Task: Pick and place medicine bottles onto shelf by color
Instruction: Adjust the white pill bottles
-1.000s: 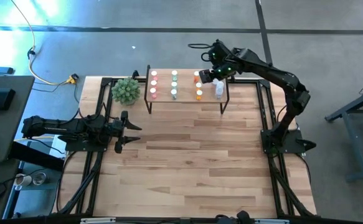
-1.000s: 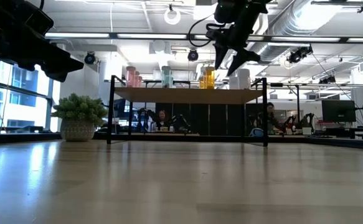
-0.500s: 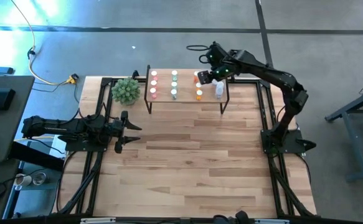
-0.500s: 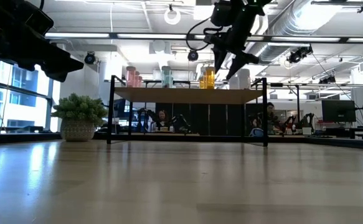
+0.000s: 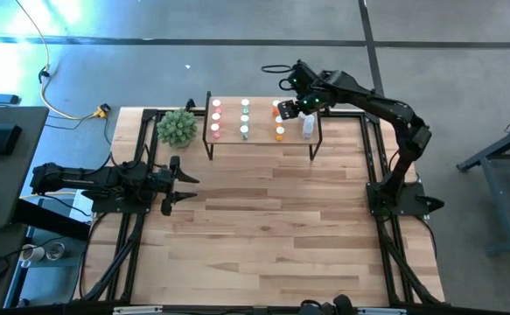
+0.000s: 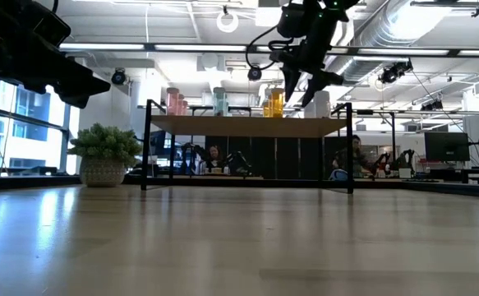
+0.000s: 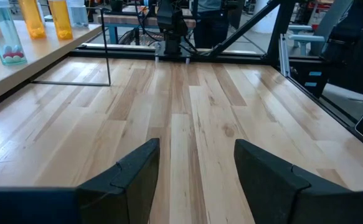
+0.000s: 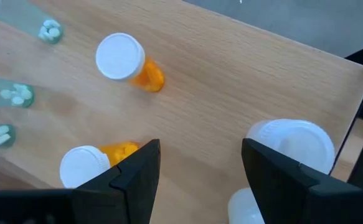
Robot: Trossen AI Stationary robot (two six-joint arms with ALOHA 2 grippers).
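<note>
The shelf (image 5: 261, 140) stands at the table's far side, its light wooden top on thin black legs. Medicine bottles stand upright on its top in columns by colour: pink (image 5: 216, 115), green (image 5: 245, 118), orange (image 5: 279, 132) and clear (image 5: 308, 128). My right gripper (image 5: 286, 108) hangs open above the shelf's right part, pointing steeply down. In its wrist view its open fingers (image 8: 197, 180) frame bare shelf top, between an orange bottle (image 8: 88, 165) and a clear bottle (image 8: 293, 143). My left gripper (image 5: 178, 182) waits open at the table's left edge.
A small potted plant (image 5: 178, 128) stands just left of the shelf. The wide slatted tabletop (image 5: 272, 227) lies bare in front of the shelf. In the low view, people sit in the room behind, seen under the shelf (image 6: 247, 126).
My right gripper has dipped a little lower above the shelf, staying open. No bottle has moved.
</note>
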